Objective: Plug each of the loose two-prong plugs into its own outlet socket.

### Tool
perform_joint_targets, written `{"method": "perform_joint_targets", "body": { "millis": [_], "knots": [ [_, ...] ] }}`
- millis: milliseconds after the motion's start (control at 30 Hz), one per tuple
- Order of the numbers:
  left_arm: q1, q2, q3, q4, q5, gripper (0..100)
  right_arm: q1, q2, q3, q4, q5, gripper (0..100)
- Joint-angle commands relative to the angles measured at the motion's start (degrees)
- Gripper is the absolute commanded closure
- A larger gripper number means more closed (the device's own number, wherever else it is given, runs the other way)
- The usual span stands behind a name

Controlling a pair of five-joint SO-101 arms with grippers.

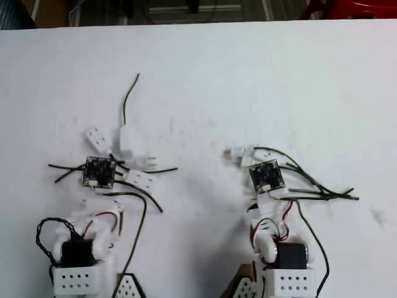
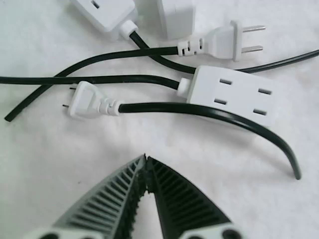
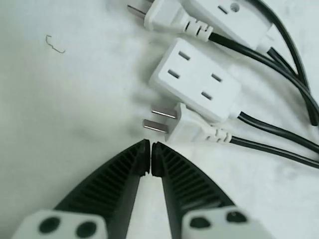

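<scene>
Left plug [image 2: 87, 101] loose on tabletop [image 1: 248, 74] near left socket [image 2: 234, 94]; right plug [image 3: 187, 127] just beside right socket [image 3: 197, 79]. Prongs clear in wrist views, too small in high view. Cords [image 2: 75, 79] cut off at edges. Both jaws together, empty.

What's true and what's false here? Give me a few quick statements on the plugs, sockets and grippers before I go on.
1. The left gripper is shut and holds nothing. True.
2. The right gripper clamps a black cord. False: it is shut and empty.
3. A plug is seated in the outlet socket ahead of the left gripper. False: its slots are empty, and the near plug lies loose, apart from it.
4. A plug lies loose just ahead of the right gripper, prongs bare. True.
</scene>
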Motion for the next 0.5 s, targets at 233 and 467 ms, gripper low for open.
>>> {"method": "perform_joint_targets", "body": {
  "millis": [233,467],
  "knots": [
    [-0.40,0.13,-0.09,0.35,-0.35,98,-1.36,-0.66,0.53,-7.16,-0.09,97.4],
    [-0.40,0.13,-0.09,0.35,-0.35,98,-1.71,-0.66,-5.98,-18.95,-0.44,97.4]
  ]
}}
